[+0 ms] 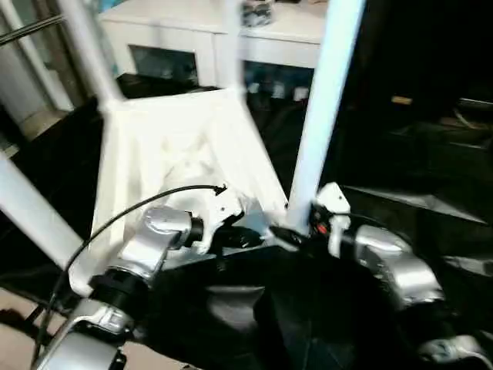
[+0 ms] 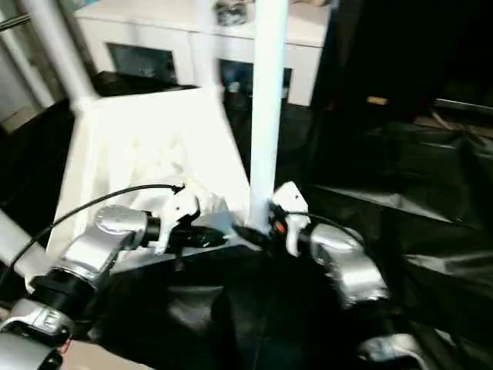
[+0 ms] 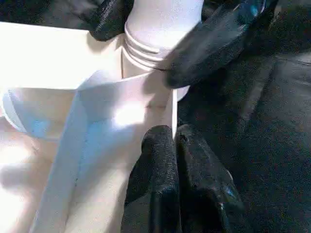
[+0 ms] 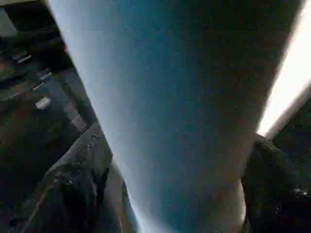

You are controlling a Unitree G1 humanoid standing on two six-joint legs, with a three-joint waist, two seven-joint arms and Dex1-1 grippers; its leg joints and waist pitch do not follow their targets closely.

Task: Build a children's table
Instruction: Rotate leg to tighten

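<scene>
1. Children's table (image 1: 181, 146) lies upside down on the black-draped worktop (image 1: 431, 208), ribbed underside up.
2. Legs stand up from the corner sockets: one at far left (image 1: 88, 50), one at near left (image 1: 31, 212) slanting off the picture's edge, and one at near right (image 1: 323, 108) rising to the top of the head views.
3. Left gripper (image 1: 231, 235) sits at the near-right corner of the top; in the left wrist view its black fingers (image 3: 165, 184) press together over the thin white edge wall (image 3: 160, 104), jaws clenched on that rim.
4. Right gripper (image 1: 296, 231) is at the base of the near-right leg; the same wrist view shows its two black fingers (image 3: 214, 46) on either side of the leg's ribbed end (image 3: 146, 48), just above the socket.
5. In the right wrist view the leg (image 4: 170, 111) runs between dark fingers (image 4: 73, 189), jaws grasping the leg.
6. Both silver forearms reach in from the near edge; a black cable (image 1: 115, 220) arcs over the left one.
7. Behind the worktop: a white cabinet (image 1: 208, 35) w/ glass doors.
</scene>
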